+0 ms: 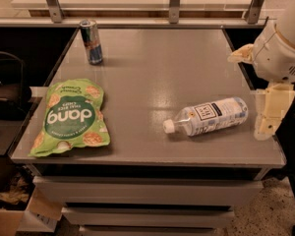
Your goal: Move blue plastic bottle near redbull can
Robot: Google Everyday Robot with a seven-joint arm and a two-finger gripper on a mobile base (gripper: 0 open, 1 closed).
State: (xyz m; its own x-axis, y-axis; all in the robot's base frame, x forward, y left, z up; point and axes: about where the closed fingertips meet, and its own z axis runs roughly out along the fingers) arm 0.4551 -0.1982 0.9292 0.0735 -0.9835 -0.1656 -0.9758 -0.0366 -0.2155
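The blue plastic bottle (211, 116) lies on its side on the grey table (157, 63), right of centre near the front, with its white cap pointing left. The redbull can (91, 41) stands upright at the table's far left corner, well away from the bottle. My gripper (258, 85) hangs at the table's right edge, just right of the bottle's base and slightly above it. Its cream fingers (271, 109) stand apart with nothing between them.
A green snack bag (71, 118) lies flat at the front left of the table. A rail with metal posts (174, 1) runs behind the table. Drawers (137, 195) sit under the tabletop, and dark gaps flank both sides.
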